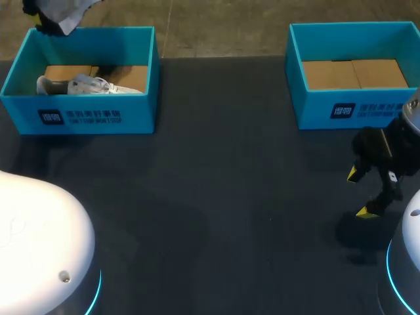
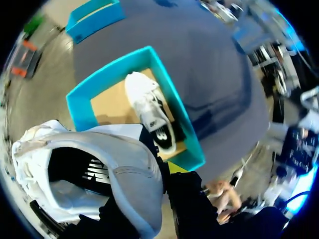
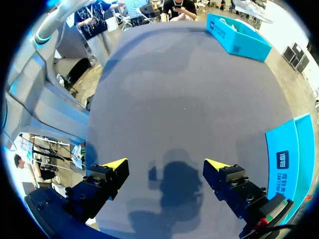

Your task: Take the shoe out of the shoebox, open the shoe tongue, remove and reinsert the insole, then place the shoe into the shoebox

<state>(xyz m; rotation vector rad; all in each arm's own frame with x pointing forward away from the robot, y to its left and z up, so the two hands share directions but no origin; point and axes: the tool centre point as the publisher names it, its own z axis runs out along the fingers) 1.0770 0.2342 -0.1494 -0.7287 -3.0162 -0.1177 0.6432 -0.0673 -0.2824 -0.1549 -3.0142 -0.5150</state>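
Up at eleven o'clock over the shoebox (image 1: 92,29), our left gripper (image 1: 42,23) clamps the shoe (image 1: 65,13), which we fear could slip from a shallow hold onto the second shoe (image 1: 88,85) below; our right gripper (image 1: 359,193), at four o'clock, gapes open.

Dark grey table (image 1: 216,197), open teal cardboard box (image 1: 314,108).
The box sits at the table's far left corner, brown cardboard panels (image 1: 354,74) lining its floor.
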